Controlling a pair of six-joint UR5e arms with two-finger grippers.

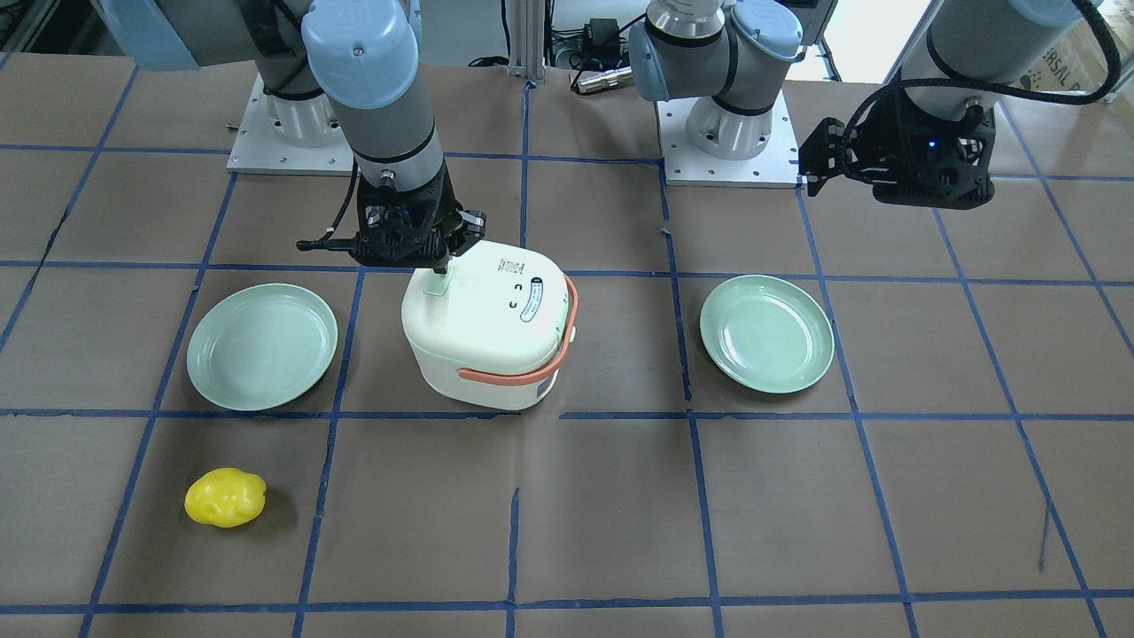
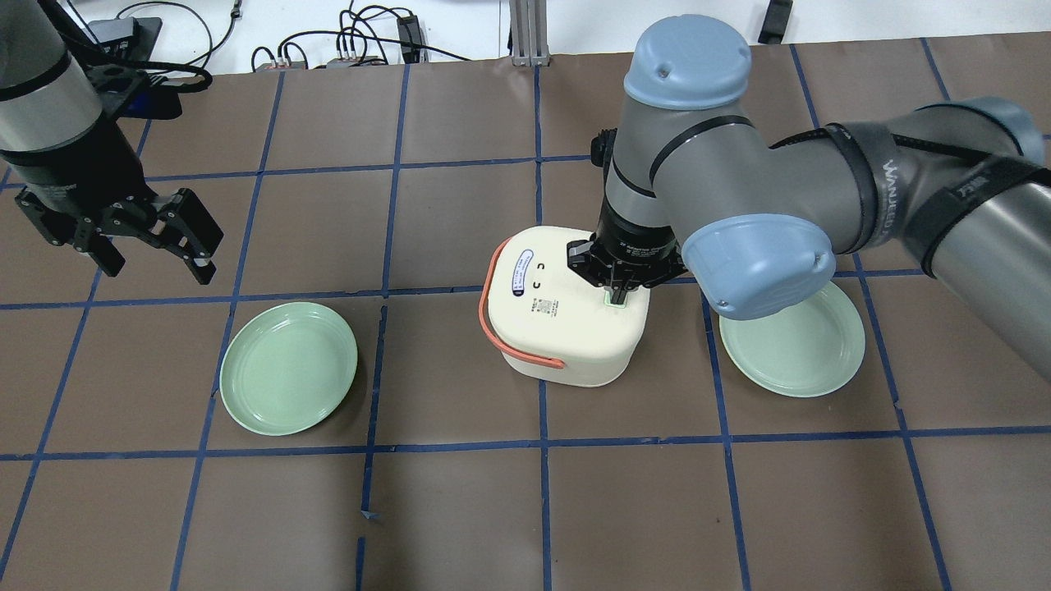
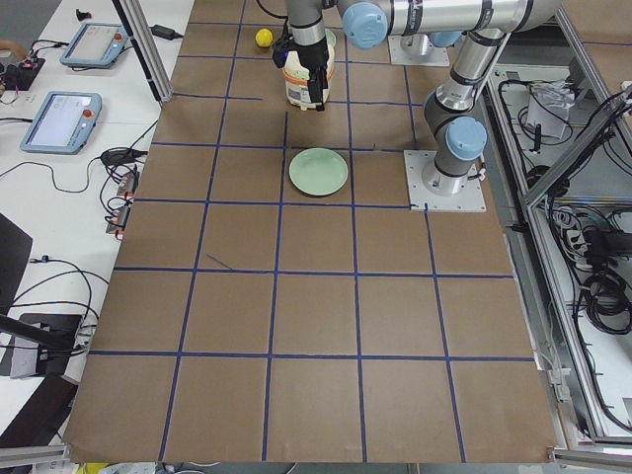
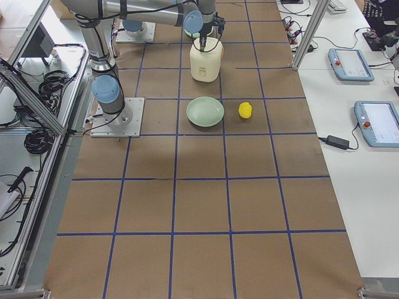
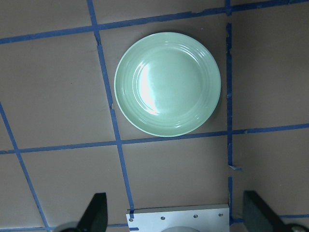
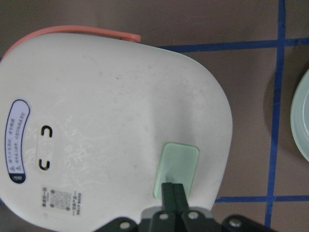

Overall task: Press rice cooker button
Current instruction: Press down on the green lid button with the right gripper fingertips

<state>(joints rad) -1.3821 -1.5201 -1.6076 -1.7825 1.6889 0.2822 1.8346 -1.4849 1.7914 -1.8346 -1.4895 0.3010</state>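
Observation:
The cream-white rice cooker with its orange-pink handle stands mid-table, lid closed; it also shows in the overhead view and the right wrist view. A mint-green button sits near the lid's edge. My right gripper is shut, its joined fingertips pointing down onto that button; it also shows in the overhead view and the front view. My left gripper is open and empty, held above the table far to the cooker's left; it also shows in the front view.
A mint-green plate lies left of the cooker, below my left gripper. A second plate lies right of the cooker, partly under my right arm. A yellow toy pepper lies near the operators' edge.

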